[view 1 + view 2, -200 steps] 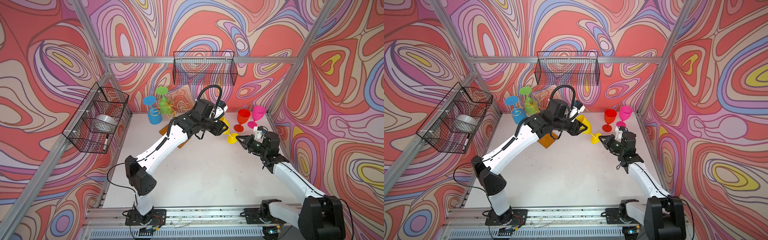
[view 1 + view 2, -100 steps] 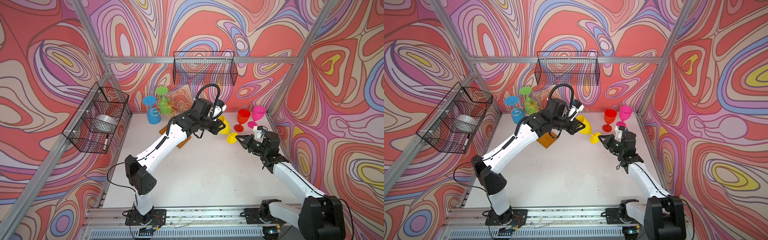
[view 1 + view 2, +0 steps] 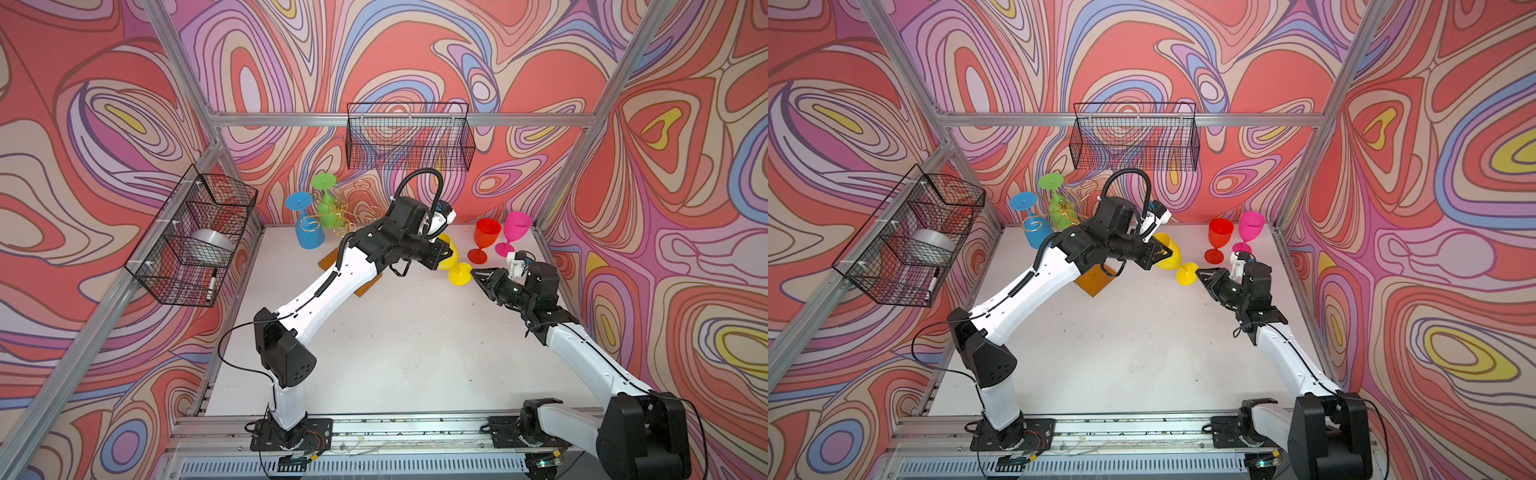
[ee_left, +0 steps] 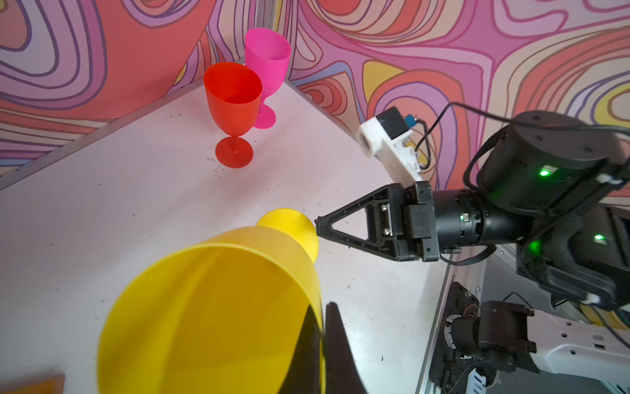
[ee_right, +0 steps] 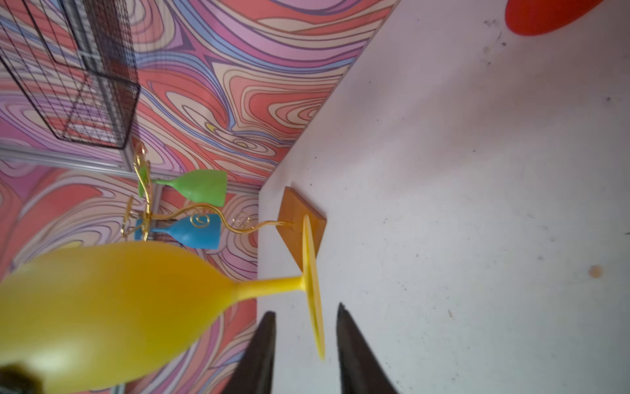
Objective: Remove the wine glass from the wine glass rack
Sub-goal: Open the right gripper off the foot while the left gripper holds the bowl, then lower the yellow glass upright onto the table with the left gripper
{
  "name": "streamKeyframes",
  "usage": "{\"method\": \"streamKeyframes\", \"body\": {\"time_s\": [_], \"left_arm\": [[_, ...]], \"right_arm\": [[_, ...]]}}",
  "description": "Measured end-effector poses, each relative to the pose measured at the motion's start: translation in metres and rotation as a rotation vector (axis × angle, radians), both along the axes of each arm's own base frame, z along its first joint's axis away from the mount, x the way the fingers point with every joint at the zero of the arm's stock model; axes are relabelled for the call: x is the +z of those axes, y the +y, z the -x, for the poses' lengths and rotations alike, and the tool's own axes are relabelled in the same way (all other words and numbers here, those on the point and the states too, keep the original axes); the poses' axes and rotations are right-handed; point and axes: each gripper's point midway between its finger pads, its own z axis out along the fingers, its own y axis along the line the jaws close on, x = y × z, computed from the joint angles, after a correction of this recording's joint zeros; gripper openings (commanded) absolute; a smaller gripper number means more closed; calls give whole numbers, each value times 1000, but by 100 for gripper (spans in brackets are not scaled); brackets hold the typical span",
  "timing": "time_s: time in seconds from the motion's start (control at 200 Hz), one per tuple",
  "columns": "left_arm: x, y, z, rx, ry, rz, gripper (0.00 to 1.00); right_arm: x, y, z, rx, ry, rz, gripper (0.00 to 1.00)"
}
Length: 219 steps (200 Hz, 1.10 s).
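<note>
Left wrist view: the left end effector (image 4: 322, 348) is clenched on the bowl wall of the yellow wine glass (image 4: 218, 307), with one finger inside the rim and one outside.

The glass is clear of the wine glass rack (image 3: 343, 210). In both top views it hangs tilted, right of centre of the frame, above the surface (image 3: 395, 340), with its foot towards the right arm.

Right wrist view: the right end effector (image 5: 305, 327) is released. Its fingers stand apart with the edge of the glass's foot disc between them, and whether they touch it cannot be told.

The rack stands upper centre-left in a top view. A green glass (image 3: 327, 212) and a blue glass (image 3: 309, 237) hang upside down on it. A red glass (image 3: 487, 232) and a pink glass (image 3: 517, 224) stand upright on the surface, right of the yellow one.
</note>
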Motion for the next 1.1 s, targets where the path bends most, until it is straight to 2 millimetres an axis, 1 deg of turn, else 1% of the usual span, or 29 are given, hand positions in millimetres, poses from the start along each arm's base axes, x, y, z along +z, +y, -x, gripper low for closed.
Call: {"method": "streamKeyframes", "body": {"time_s": [0.135, 0.235, 0.361, 0.461, 0.676, 0.741, 0.896, 1.097], "left_arm": [[-8, -2, -14, 28, -13, -45, 0], [-14, 0, -22, 50, -22, -88, 0], [-23, 2, -31, 76, -34, -139, 0], [-38, 7, -38, 97, -34, -200, 0], [-81, 15, -51, 130, -23, -340, 0], [-91, 18, -54, 134, -18, -376, 0], [-105, 17, -65, 142, -32, -433, 0], [-123, 23, -72, 149, -38, -510, 0]], "right_arm": [[13, -10, -7, -44, -15, 74, 66], [19, -20, -9, -92, -21, 130, 70], [20, -32, -10, -146, -11, 189, 75], [19, -39, -11, -179, 0, 218, 77], [16, -49, -11, -225, 20, 256, 79], [15, -51, -11, -232, 24, 264, 80], [12, -53, -10, -238, 35, 274, 80], [14, -53, -9, -239, 32, 273, 80]]}}
